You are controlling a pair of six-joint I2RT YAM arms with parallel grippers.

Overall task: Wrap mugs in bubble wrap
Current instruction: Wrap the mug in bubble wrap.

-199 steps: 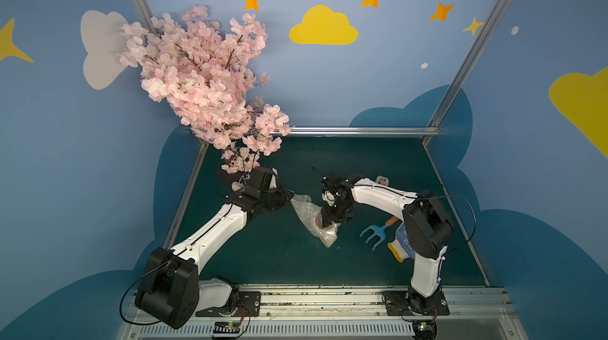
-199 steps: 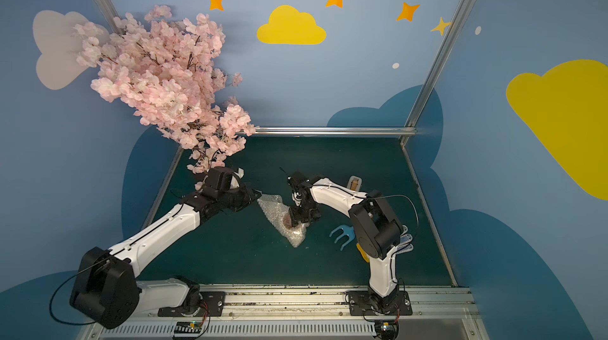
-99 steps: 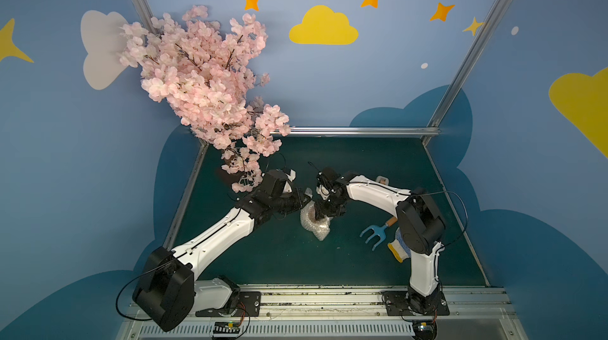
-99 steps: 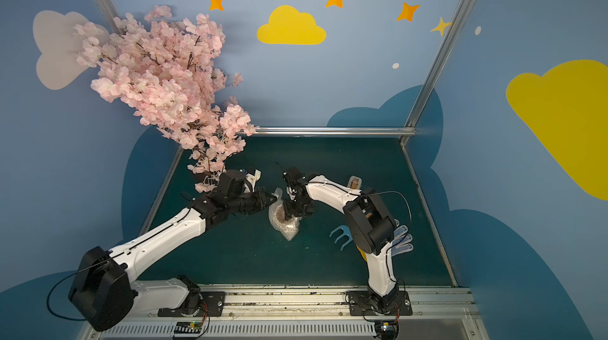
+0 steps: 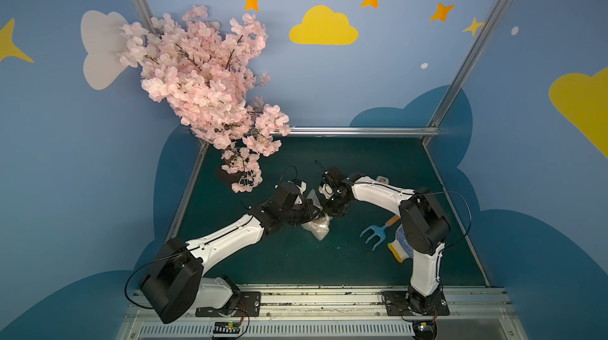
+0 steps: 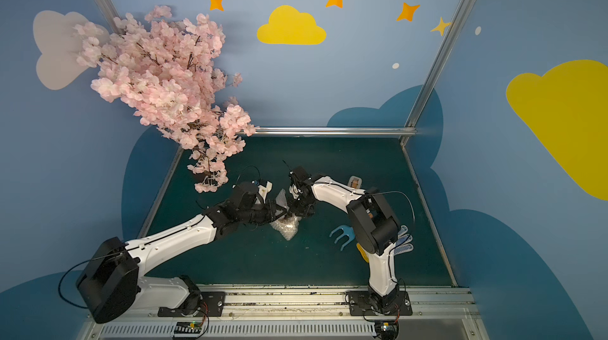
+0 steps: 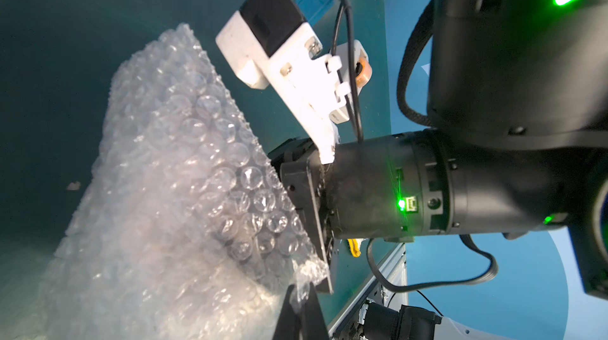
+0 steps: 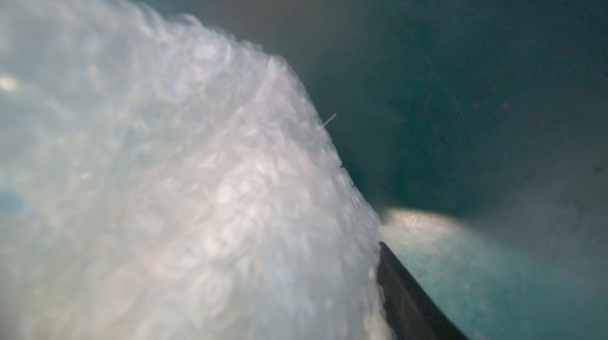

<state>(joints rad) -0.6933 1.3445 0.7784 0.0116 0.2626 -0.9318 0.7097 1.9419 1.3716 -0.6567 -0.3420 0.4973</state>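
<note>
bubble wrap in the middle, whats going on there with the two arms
Both arms meet over a crumpled bundle of bubble wrap on the green table. The left gripper is shut, pinching a corner of the wrap. The right gripper presses against the bundle from the opposite side; whether it grips cannot be told. No mug shows, so any mug is hidden inside the wrap. A blue hand rake and a glove lie aside.
</note>
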